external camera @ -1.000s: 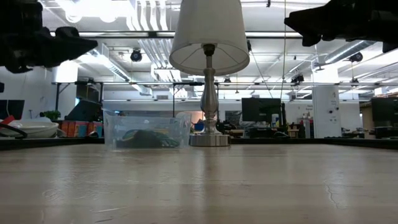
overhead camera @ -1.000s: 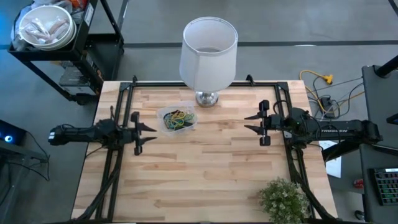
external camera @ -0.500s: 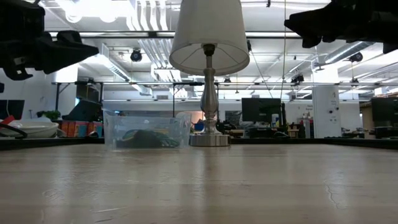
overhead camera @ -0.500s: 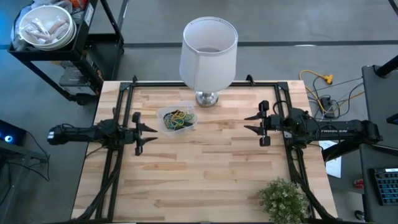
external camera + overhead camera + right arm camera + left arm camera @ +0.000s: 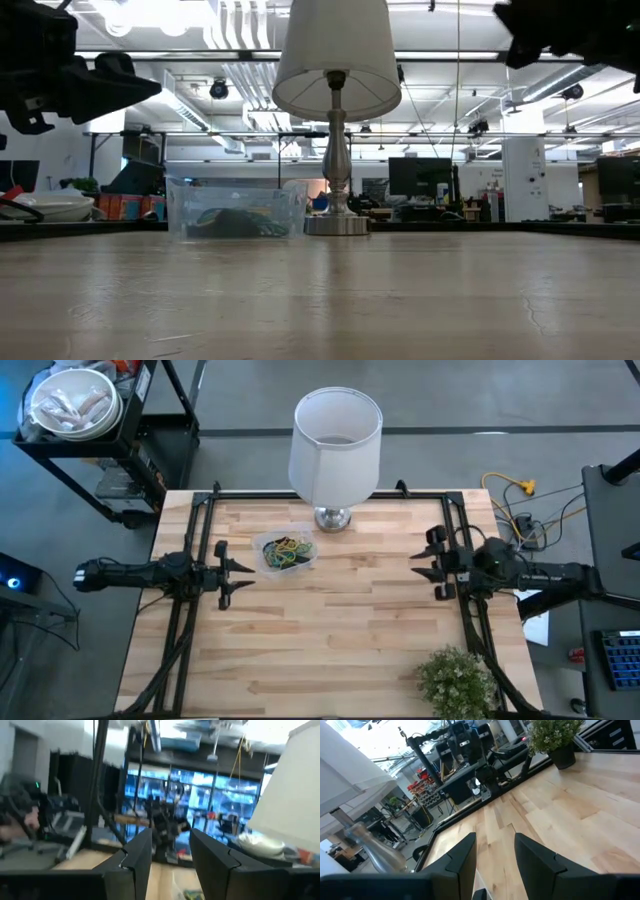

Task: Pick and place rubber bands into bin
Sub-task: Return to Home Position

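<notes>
The bin [image 5: 287,551], a small clear tub, stands on the wooden table in front of the lamp base. The rubber bands [image 5: 285,552] lie heaped inside it, yellow, green and dark; in the low view they show as a dark heap [image 5: 236,222] behind the bin wall [image 5: 190,208]. My left gripper [image 5: 250,574] hovers open just left of the bin, level and pointing toward the table's right; its fingers [image 5: 462,857] hold nothing. My right gripper [image 5: 414,564] is open and empty above the table's right side, pointing toward the bin.
A white lampshade [image 5: 336,430] on a metal base [image 5: 332,517] stands at the far edge behind the bin. A potted plant [image 5: 455,680] sits at the near right corner. Black frame rails run along the table's left and right sides. A white bowl [image 5: 72,402] rests on a cart beyond the table.
My right gripper has drawn back toward the table's right edge, away from the bin, staying open. My left gripper has sunk slightly in the low view. The bin and the rubber bands have not moved.
</notes>
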Tool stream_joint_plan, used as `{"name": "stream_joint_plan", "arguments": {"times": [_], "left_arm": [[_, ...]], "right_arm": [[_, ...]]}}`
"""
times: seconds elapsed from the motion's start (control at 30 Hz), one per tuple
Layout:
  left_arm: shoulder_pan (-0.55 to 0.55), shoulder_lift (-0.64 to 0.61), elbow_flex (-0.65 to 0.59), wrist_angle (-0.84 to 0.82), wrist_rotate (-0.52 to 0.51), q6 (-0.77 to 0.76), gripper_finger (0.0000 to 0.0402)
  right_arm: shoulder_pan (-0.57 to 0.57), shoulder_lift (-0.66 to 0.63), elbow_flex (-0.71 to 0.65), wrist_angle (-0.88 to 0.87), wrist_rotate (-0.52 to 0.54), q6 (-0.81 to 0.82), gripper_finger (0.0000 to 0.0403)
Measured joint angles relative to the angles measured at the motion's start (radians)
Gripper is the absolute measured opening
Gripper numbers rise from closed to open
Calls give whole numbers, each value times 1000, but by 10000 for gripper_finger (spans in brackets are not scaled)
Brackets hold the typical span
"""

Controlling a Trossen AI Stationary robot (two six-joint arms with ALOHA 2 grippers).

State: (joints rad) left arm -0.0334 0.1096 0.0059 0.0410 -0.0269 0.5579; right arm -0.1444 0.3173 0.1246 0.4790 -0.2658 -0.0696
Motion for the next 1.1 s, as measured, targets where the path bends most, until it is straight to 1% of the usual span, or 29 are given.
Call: {"name": "stream_joint_plan", "arguments": {"times": [0.27,0.43,0.57,0.63,0.7,0.8,0.87,1.1], "left_arm": [[1,-3,0,2,1,0,118],[1,0,-1,6,-2,0,118],[1,3,-1,5,-8,0,118],[0,5,-1,1,-8,0,118],[0,8,-1,4,-8,0,118],[0,7,-1,3,-8,0,118],[0,7,-1,3,-8,0,118],[0,7,-1,4,-8,0,118]], "right_arm": [[1,-319,-2,-292,8,35,128],[2,-287,25,-319,0,45,128],[5,-300,26,-365,3,53,128],[7,-318,8,-357,7,58,128],[8,-318,-17,-311,10,62,128],[8,-317,-44,-297,55,63,128],[8,-318,-61,-292,60,63,128],[10,-317,-107,-342,57,99,128]]}}
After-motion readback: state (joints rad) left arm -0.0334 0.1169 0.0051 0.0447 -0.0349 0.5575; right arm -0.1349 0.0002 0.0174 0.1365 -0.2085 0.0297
